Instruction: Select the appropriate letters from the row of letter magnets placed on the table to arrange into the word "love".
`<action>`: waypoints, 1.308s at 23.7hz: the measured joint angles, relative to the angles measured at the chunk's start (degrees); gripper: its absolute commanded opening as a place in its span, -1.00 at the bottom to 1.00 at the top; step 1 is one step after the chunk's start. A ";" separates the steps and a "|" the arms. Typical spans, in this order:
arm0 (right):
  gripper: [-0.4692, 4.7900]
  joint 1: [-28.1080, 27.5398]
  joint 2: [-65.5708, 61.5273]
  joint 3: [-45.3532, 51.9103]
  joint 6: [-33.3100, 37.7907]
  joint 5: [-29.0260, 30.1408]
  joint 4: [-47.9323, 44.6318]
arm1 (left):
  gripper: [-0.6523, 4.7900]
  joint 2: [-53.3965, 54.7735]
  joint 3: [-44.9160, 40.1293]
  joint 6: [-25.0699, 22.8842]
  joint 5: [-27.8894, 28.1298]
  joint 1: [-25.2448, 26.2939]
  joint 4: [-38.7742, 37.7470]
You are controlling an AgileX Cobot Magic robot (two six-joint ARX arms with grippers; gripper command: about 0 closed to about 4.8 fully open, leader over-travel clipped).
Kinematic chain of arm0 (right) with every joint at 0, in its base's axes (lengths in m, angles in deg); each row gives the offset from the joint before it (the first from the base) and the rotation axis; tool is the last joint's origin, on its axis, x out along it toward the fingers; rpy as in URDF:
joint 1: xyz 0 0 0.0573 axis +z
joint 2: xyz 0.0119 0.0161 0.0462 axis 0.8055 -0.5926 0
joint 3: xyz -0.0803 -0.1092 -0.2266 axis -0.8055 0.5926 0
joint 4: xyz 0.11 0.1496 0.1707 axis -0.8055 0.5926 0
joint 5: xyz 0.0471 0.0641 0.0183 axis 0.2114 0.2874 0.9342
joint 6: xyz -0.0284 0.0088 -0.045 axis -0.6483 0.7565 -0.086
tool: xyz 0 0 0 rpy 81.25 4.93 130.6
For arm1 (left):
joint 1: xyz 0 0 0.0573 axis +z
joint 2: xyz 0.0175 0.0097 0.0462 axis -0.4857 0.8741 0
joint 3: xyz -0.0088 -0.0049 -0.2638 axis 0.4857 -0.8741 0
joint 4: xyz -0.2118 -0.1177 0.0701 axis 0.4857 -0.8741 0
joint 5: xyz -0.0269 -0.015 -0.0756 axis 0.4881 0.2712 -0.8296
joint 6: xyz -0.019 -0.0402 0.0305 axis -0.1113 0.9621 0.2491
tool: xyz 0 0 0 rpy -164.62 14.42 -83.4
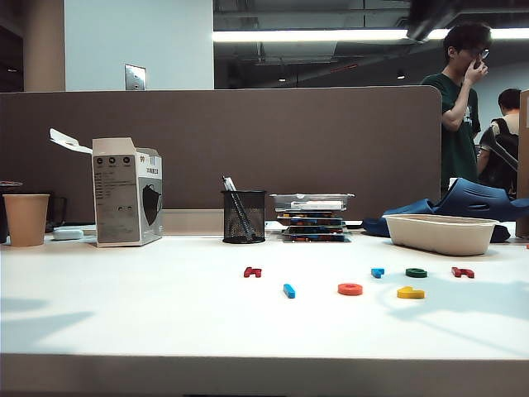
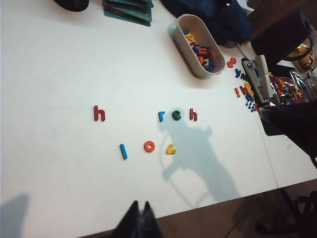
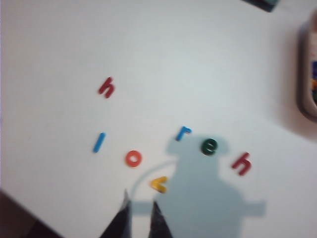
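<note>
The green letter lies flat on the worktop between the small blue and dark red letters. Judged light, rigid and thin: pinch its outer edges. Right end effector hangs above the yellow letter, slightly parted, empty. Left end effector is clenched, empty.

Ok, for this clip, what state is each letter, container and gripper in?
Blue l: flat, front row.
Orange o: flat, beside l.
Yellow v: flat, lying sideways.
Green e: flat, back row, unplaced.
Tub: open, holds letters.
Cardboard box: flap open.
Left gripper: shut, empty.
Right gripper: slightly open, empty, above table.
</note>
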 measured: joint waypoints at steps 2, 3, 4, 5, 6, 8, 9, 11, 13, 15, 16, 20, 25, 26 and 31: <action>-0.64 -0.37 1.60 2.69 6.25 -6.36 -1.44 | -0.78 0.00 0.00 0.00 0.00 0.00 0.00; -0.64 -0.44 1.38 3.17 10.84 -11.45 -1.27 | -0.78 0.00 0.00 0.00 -0.02 -0.02 0.00; -0.64 -0.42 0.98 3.21 12.61 -13.64 -0.72 | -0.78 0.00 0.00 0.00 0.00 -0.02 -0.02; -0.64 -0.31 0.52 3.23 13.88 -15.06 -0.13 | -0.78 -0.02 0.00 0.00 0.00 0.00 0.00; -0.64 -0.17 0.02 3.37 14.62 -15.61 0.13 | -0.78 -0.02 0.00 0.00 0.00 0.00 0.00; -0.64 0.61 -2.01 3.39 16.79 -15.78 1.18 | -0.78 -0.02 0.00 0.00 0.00 0.00 0.00; -0.64 1.16 -3.54 3.41 17.62 -15.65 1.64 | -0.78 -0.02 0.00 0.00 0.00 -0.02 0.00; -0.64 1.51 -5.97 3.78 18.60 -14.38 1.97 | -0.78 -0.02 0.00 0.00 -0.02 -0.02 0.00; -0.64 1.53 -8.57 4.48 19.10 -10.95 2.19 | -0.78 -0.02 0.00 0.00 0.00 0.02 0.00; -0.64 1.38 -11.34 6.43 19.50 -6.58 0.26 | -0.78 -0.02 0.00 0.02 0.02 0.02 0.00; -0.64 1.36 -12.59 7.89 19.98 -5.60 -1.27 | -0.78 -0.02 0.00 0.00 0.00 0.00 0.00; -0.85 1.40 -14.67 16.09 22.01 -3.78 -9.05 | -0.78 0.00 0.00 0.00 0.02 0.00 0.00; -0.85 1.36 -14.97 23.61 23.58 -3.56 -17.49 | -0.78 0.00 0.00 0.02 0.00 0.00 0.00; -0.85 1.36 -15.21 24.22 23.65 -3.56 -18.53 | -0.78 0.00 0.00 0.00 0.00 0.00 0.00; -0.85 1.36 -17.99 24.90 23.71 -3.02 -21.42 | -0.78 0.00 0.00 0.00 0.02 0.00 0.00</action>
